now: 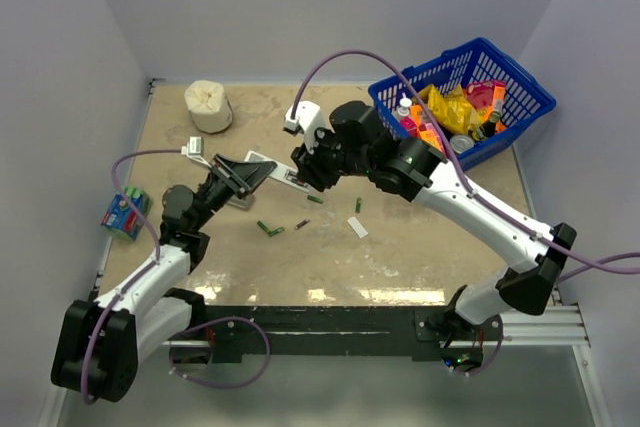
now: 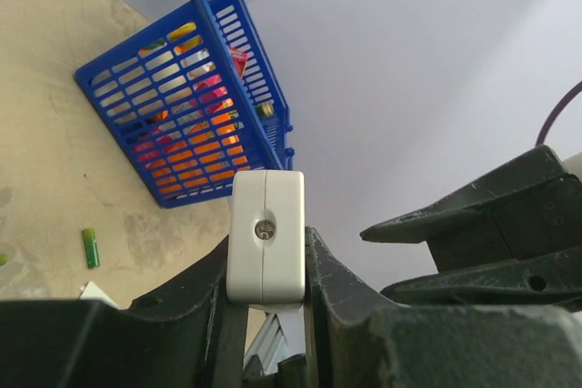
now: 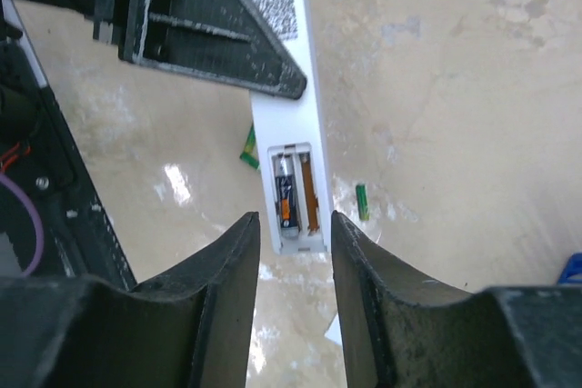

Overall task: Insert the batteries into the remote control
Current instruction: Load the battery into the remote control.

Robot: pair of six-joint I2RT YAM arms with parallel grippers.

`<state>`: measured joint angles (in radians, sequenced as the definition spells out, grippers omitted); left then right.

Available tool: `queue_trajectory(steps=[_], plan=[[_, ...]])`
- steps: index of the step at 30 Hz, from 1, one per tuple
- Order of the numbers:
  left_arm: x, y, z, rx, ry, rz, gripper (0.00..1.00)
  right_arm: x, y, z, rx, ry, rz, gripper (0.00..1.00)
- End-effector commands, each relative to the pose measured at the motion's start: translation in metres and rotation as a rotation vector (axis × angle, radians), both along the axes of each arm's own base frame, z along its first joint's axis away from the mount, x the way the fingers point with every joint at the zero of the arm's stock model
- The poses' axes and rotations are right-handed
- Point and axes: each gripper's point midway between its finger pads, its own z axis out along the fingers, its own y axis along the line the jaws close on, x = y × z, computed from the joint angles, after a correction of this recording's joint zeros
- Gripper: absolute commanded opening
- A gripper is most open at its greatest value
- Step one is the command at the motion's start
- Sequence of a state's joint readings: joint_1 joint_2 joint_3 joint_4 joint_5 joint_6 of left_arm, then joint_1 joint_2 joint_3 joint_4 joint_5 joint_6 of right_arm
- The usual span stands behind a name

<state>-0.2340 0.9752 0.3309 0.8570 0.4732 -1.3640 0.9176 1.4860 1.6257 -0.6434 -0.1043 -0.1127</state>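
My left gripper is shut on the remote control, a slim white bar held off the table. In the left wrist view its end sits clamped between the fingers. Its back is uncovered: one dark battery lies in the left slot, and the other slot holds a brown one. My right gripper hovers open just beyond that end of the remote, with nothing between its jaws. Loose green batteries lie on the table, and the white back cover lies near them.
A blue basket full of colourful packets stands at the back right. A white paper roll sits at the back left. A shrink-wrapped pack of green cells lies at the left edge. Grey walls enclose the table.
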Motion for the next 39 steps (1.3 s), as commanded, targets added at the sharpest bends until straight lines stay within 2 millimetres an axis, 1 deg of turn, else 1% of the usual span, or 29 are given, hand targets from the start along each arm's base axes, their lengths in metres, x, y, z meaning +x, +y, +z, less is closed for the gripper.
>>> queue_trajectory(steps=[1, 4, 6, 8, 10, 14, 15, 17, 18, 19, 20, 22, 23, 24, 25, 26, 27, 28, 29, 31, 32, 33, 34, 35, 36, 37, 39], plan=[[0.002, -0.006, 0.018, 0.057, -0.064, -0.041, 0.00, -0.019, -0.009, -0.005, -0.076, 0.058, 0.080, 0.38], [0.004, -0.006, 0.018, 0.077, -0.066, -0.039, 0.00, -0.023, -0.004, -0.009, -0.078, 0.087, 0.110, 0.38], [0.006, -0.006, 0.018, 0.086, -0.065, -0.032, 0.00, -0.022, -0.002, -0.020, -0.096, 0.105, 0.115, 0.38], [0.008, -0.006, 0.013, 0.099, -0.054, -0.033, 0.00, -0.020, -0.001, -0.029, -0.112, 0.115, 0.113, 0.38], [0.010, -0.006, 0.008, 0.133, -0.050, -0.028, 0.00, -0.014, -0.001, -0.037, -0.120, 0.109, 0.091, 0.38], [0.014, -0.008, -0.014, 0.227, -0.028, -0.044, 0.00, -0.003, -0.004, -0.044, -0.064, 0.131, 0.029, 0.38], [0.013, -0.009, -0.026, 0.252, 0.004, -0.056, 0.00, 0.000, -0.008, -0.046, -0.032, 0.142, 0.020, 0.39], [0.013, -0.010, -0.042, 0.301, 0.022, -0.079, 0.00, 0.002, -0.012, -0.050, 0.012, 0.176, -0.003, 0.40], [0.011, -0.012, -0.050, 0.316, 0.042, -0.096, 0.00, 0.007, -0.018, -0.061, 0.021, 0.191, -0.027, 0.40], [0.010, -0.012, -0.056, 0.337, 0.047, -0.106, 0.00, 0.006, -0.021, -0.062, 0.037, 0.201, -0.031, 0.41], [0.009, -0.014, -0.064, 0.351, 0.068, -0.126, 0.00, 0.003, -0.025, -0.079, 0.030, 0.252, -0.053, 0.41], [0.008, -0.015, -0.081, 0.417, 0.111, -0.151, 0.00, 0.001, -0.027, -0.089, 0.038, 0.274, -0.067, 0.41], [0.009, -0.016, -0.087, 0.446, 0.124, -0.159, 0.00, -0.004, -0.031, -0.107, 0.025, 0.320, -0.090, 0.41], [0.008, -0.015, -0.097, 0.486, 0.190, -0.173, 0.00, -0.002, -0.030, -0.110, 0.043, 0.324, -0.104, 0.41], [0.007, -0.018, -0.107, 0.541, 0.200, -0.192, 0.00, -0.003, -0.031, -0.116, 0.050, 0.339, -0.122, 0.41], [0.007, -0.019, -0.112, 0.573, 0.213, -0.193, 0.00, -0.010, -0.035, -0.132, 0.051, 0.384, -0.147, 0.41], [0.005, -0.020, -0.117, 0.602, 0.246, -0.205, 0.00, -0.008, -0.032, -0.132, 0.088, 0.379, -0.153, 0.41], [0.002, -0.024, -0.124, 0.628, 0.256, -0.224, 0.00, -0.009, -0.032, -0.139, 0.097, 0.397, -0.166, 0.41], [0.002, -0.025, -0.128, 0.638, 0.266, -0.226, 0.00, -0.015, -0.036, -0.154, 0.093, 0.443, -0.191, 0.41], [-0.003, -0.027, -0.142, 0.659, 0.321, -0.247, 0.00, -0.017, -0.034, -0.165, 0.107, 0.469, -0.199, 0.42], [-0.001, -0.028, -0.142, 0.668, 0.322, -0.243, 0.00, -0.021, -0.037, -0.179, 0.090, 0.504, -0.217, 0.42], [-0.007, -0.026, -0.151, 0.690, 0.373, -0.255, 0.00, -0.022, -0.037, -0.184, 0.093, 0.513, -0.220, 0.42], [-0.010, -0.029, -0.157, 0.717, 0.393, -0.270, 0.00, -0.025, -0.037, -0.189, 0.098, 0.533, -0.229, 0.41], [-0.008, -0.027, -0.160, 0.750, 0.420, -0.253, 0.00, -0.028, -0.039, -0.199, 0.094, 0.550, -0.239, 0.42], [-0.010, -0.029, -0.166, 0.779, 0.441, -0.263, 0.00, -0.030, -0.040, -0.205, 0.091, 0.564, -0.246, 0.42], [-0.005, -0.029, -0.163, 0.798, 0.444, -0.245, 0.00, -0.034, -0.043, -0.213, 0.083, 0.587, -0.254, 0.42], [-0.010, -0.026, -0.175, 0.840, 0.510, -0.256, 0.00, -0.038, -0.043, -0.224, 0.074, 0.616, -0.259, 0.42]])
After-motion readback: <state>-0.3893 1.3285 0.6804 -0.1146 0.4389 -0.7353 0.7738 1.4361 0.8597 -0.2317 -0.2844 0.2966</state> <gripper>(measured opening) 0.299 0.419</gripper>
